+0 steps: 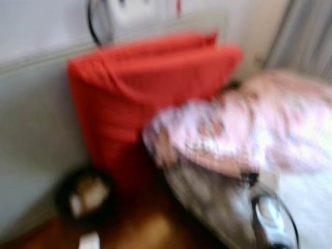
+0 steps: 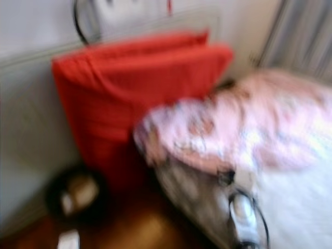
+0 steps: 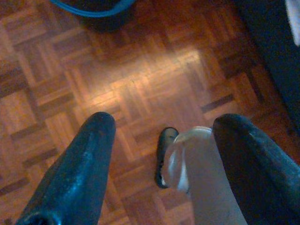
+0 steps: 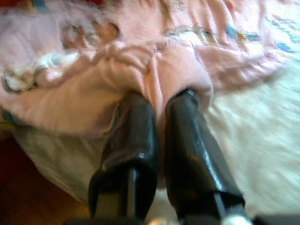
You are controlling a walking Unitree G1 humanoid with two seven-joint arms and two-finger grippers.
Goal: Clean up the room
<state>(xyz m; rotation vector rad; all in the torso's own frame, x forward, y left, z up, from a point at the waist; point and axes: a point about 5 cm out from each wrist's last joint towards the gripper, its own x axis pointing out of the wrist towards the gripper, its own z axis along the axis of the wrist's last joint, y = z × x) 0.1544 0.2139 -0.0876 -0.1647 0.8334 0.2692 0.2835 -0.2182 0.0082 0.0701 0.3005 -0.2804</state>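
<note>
Pink printed blanket (image 4: 154, 70) pinched in right gripper (image 4: 159, 101)

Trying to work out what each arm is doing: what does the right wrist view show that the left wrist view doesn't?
Right wrist view: the right gripper shut on a fold of the pink blanket, which lies on a white bed. Left wrist view: the left gripper, jaws apart, over parquet floor, with a pale leg of a stand or base beyond one finger, a black caster wheel below and a blue-rimmed bin. Both share a pair of black fingers and dark wooden flooring.
</note>
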